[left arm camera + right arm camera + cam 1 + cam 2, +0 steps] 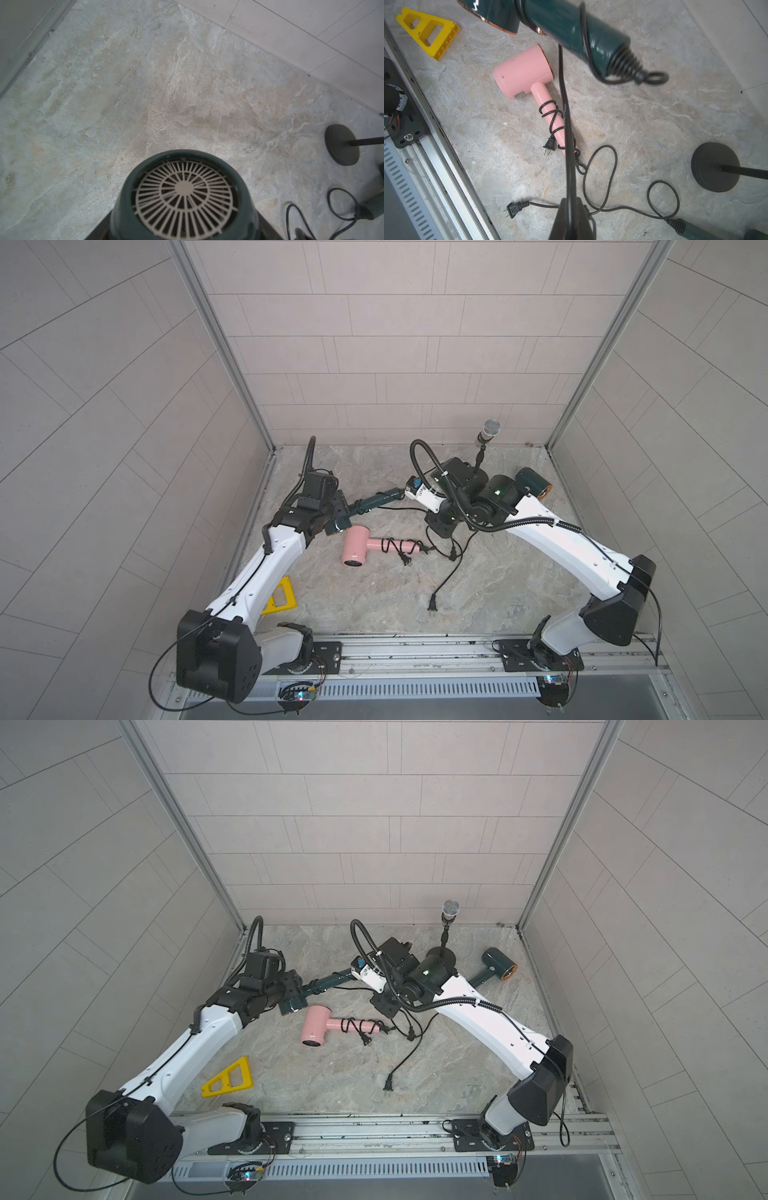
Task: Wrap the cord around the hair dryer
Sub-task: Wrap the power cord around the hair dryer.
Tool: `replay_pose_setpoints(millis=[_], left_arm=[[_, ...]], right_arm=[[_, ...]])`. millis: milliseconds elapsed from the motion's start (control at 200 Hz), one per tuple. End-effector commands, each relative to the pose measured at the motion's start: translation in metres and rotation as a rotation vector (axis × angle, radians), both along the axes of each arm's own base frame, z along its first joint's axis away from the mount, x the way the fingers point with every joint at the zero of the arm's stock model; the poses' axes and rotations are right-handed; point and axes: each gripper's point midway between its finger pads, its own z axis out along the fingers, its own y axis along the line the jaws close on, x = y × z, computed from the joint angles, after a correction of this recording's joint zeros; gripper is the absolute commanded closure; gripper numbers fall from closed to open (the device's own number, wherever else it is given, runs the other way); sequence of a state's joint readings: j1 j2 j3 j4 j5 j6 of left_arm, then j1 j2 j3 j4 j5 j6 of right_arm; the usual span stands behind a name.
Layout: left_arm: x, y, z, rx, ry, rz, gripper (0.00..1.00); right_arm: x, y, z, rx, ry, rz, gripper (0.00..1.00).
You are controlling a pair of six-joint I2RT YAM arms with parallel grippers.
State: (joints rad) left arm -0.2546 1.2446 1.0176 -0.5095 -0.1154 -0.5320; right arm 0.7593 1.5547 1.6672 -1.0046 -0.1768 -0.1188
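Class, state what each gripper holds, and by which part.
Left gripper grips the dark green hair dryer by its head; right gripper pinches that dryer's cord partway along.

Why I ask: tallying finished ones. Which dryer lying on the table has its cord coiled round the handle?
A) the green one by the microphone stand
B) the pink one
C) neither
B: the pink dryer has black cord spiralled round its handle, while the green dryer trails a loose cord.
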Motion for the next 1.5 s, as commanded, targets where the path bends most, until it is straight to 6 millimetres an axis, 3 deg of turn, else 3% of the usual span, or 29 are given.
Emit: replay_pose_setpoints(millis=[0, 115, 260, 435, 625, 761, 941, 1101, 1291, 1411, 1491], left_arm=[[0.000, 0.013, 0.009, 0.210, 0.023, -0.013, 1.00], [-0.001, -0.005, 0.008, 0.291, 0.058, -0.123, 1.00], [-0.006, -0.048, 0.005, 0.316, 0.074, -0.381, 1.00], [-0.026, -0.080, -0.010, 0.362, 0.157, -0.649, 1.00], [-0.043, -0.117, -0.012, 0.185, 0.165, -0.807, 1.00], [-0.059, -0.143, 0.000, 0.033, 0.120, -0.915, 1.00], [-0.077, -0.165, 0.022, -0.111, 0.055, -1.017, 1.00], [-0.082, -0.185, 0.058, -0.271, -0.072, -1.043, 1.00], [-0.069, -0.194, 0.100, -0.454, -0.256, -0.940, 1.00], [-0.059, -0.187, 0.113, -0.472, -0.294, -0.857, 1.00], [-0.047, -0.171, 0.118, -0.471, -0.292, -0.757, 1.00]], right_arm=[[-0.012, 0.003, 0.003, -0.034, 0.055, 0.064, 1.00], [-0.007, 0.005, 0.006, -0.078, 0.046, 0.107, 1.00], [0.004, 0.006, 0.003, -0.150, 0.028, 0.136, 1.00], [0.028, -0.015, 0.008, -0.313, -0.046, 0.060, 1.00], [0.032, 0.005, 0.027, -0.185, -0.077, 0.078, 1.00], [0.035, 0.017, 0.043, -0.015, -0.049, 0.066, 1.00], [0.051, 0.018, 0.054, 0.183, -0.024, -0.017, 1.00], [0.058, 0.015, 0.038, 0.222, 0.039, -0.069, 1.00], [0.054, 0.014, 0.012, 0.264, 0.131, -0.105, 1.00], [0.046, 0.009, -0.008, 0.257, 0.191, -0.122, 1.00], [0.043, 0.002, -0.016, 0.263, 0.224, -0.147, 1.00]])
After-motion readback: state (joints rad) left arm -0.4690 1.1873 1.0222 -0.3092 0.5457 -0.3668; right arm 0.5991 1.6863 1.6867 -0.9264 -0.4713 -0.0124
